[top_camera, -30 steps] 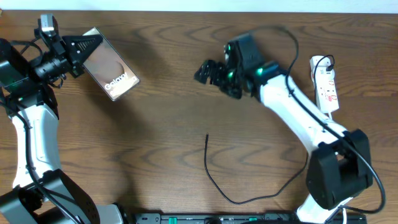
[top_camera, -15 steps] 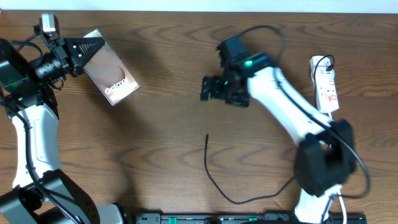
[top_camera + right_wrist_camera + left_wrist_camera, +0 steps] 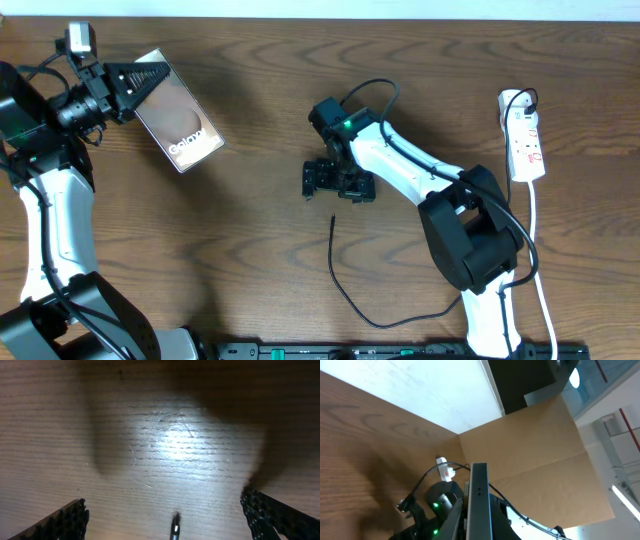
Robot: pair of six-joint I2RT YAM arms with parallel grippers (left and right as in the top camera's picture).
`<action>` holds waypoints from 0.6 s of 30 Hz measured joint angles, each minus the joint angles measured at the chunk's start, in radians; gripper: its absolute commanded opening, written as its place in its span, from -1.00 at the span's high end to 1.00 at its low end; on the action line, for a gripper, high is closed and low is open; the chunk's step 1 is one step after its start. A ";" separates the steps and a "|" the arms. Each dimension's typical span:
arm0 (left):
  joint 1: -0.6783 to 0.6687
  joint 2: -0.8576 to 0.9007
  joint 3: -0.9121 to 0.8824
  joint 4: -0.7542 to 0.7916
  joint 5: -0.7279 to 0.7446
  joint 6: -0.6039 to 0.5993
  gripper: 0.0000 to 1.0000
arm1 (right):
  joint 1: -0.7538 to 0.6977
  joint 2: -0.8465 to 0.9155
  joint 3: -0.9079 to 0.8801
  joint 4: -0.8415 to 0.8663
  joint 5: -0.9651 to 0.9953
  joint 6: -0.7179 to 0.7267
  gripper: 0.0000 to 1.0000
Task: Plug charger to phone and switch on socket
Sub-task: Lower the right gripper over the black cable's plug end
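Far left, the left gripper (image 3: 128, 78) is clamped on one end of the phone (image 3: 182, 128). That's up at the upper left of the bench (image 3: 250, 250), glossy face up with the white lettering showing. From the left wrist camera you only get the phone (image 3: 479, 505) edge-on between the fingers. Around the middle, the right gripper (image 3: 338, 183) hangs with its jaws spread wide, grasping nothing, just above the free tip of the charger (image 3: 335, 270). The right wrist camera shows the end of the charger (image 3: 175, 529) poking in at the bottom edge, between the two fingers (image 3: 70, 521) and apart from both. The thin black cable curls down and off toward the right arm's base. Far right, the white socket (image 3: 525, 135) lies well apart from everything, with a white plug in its top end.
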 measured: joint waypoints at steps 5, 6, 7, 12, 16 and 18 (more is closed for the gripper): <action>0.000 0.000 0.000 0.000 0.000 0.005 0.85 | 0.000 0.000 0.000 -0.017 0.013 0.039 -0.99; 0.000 0.000 0.000 0.000 0.000 0.005 0.85 | 0.000 0.000 0.000 -0.027 0.018 0.050 -0.99; 0.000 0.000 0.000 0.000 0.000 0.005 0.85 | 0.000 0.000 0.000 -0.036 0.026 0.059 -0.98; 0.000 0.000 0.000 0.000 0.000 0.008 0.85 | 0.001 0.000 0.000 -0.087 0.064 0.101 -0.99; 0.000 0.000 0.000 0.000 0.000 0.011 0.85 | 0.011 0.000 0.000 -0.092 0.084 0.116 -0.98; 0.000 0.000 0.000 0.000 0.000 0.012 0.85 | 0.029 0.000 0.000 -0.089 0.092 0.126 -0.99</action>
